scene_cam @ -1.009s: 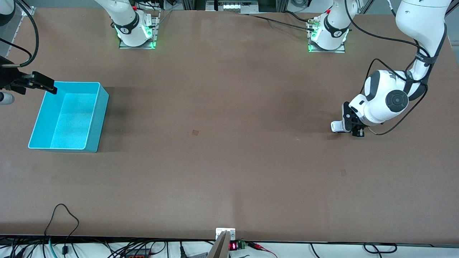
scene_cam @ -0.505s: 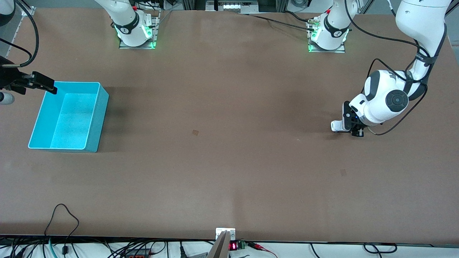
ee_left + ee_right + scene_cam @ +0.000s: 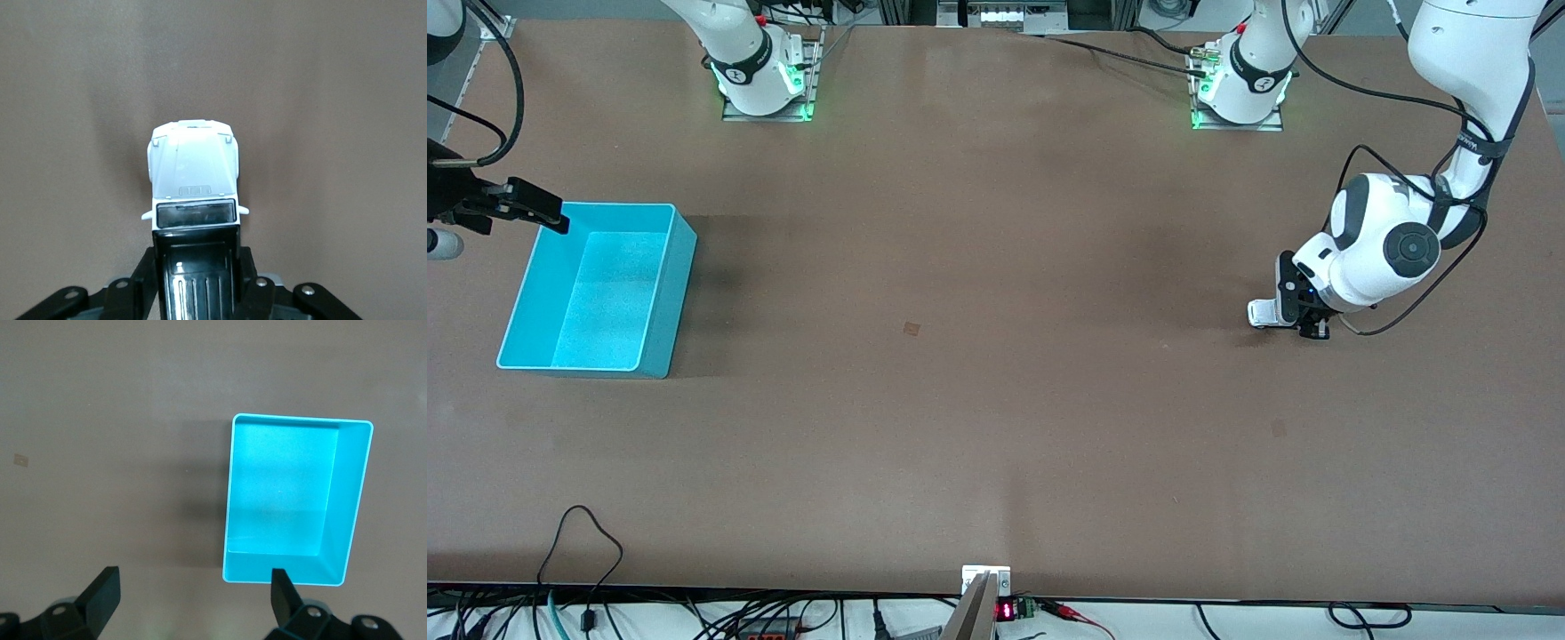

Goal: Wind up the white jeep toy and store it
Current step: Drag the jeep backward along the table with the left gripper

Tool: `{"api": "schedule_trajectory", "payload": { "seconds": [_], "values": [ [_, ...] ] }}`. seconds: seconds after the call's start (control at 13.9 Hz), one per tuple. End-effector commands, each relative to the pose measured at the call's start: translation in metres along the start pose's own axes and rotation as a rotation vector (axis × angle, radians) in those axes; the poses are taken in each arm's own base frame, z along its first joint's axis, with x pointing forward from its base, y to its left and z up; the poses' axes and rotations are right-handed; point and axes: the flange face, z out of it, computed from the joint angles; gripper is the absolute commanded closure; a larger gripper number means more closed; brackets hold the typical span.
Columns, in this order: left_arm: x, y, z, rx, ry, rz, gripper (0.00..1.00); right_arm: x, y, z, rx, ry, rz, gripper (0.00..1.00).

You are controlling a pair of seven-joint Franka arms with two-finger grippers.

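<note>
white jeep toy (image 3: pixel 193 175) in left end effector (image 3: pixel 197 277)

bin: turquoise bin (image 3: pixel 596 293) (open top) | place: table (image 3: pixel 996 400), right arm's end

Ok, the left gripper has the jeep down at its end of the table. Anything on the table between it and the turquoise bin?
Nothing visible. The left gripper is shut on the white jeep toy, and only bare table lies between it and the empty turquoise bin. The right gripper waits open above the bin's rim.
</note>
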Motion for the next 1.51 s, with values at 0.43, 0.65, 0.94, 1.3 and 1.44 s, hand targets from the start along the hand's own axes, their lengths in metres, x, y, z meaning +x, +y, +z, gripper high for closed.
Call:
{"api": "schedule_trajectory", "payload": {
  "seconds": [0.43, 0.65, 0.94, 1.3, 1.44],
  "values": [
    [-0.008, 0.004, 0.027, -0.009, 0.012, -0.026, 1.00, -0.002, -0.002, -0.003, 0.003, -0.004, -0.011, 0.00],
    [-0.019, 0.005, 0.029, -0.012, -0.004, -0.016, 1.00, -0.002, 0.001, -0.002, 0.004, -0.007, -0.008, 0.00],
    [-0.041, 0.009, 0.035, -0.022, -0.003, -0.032, 1.00, -0.003, 0.000, -0.002, 0.004, -0.010, -0.011, 0.00],
    [-0.073, 0.013, 0.043, -0.020, 0.001, -0.051, 1.00, -0.003, -0.001, -0.002, 0.003, -0.009, -0.012, 0.00],
    [-0.087, 0.016, 0.051, -0.010, 0.010, -0.044, 1.00, -0.003, -0.001, -0.002, 0.004, -0.010, -0.014, 0.00]
  ]
}}
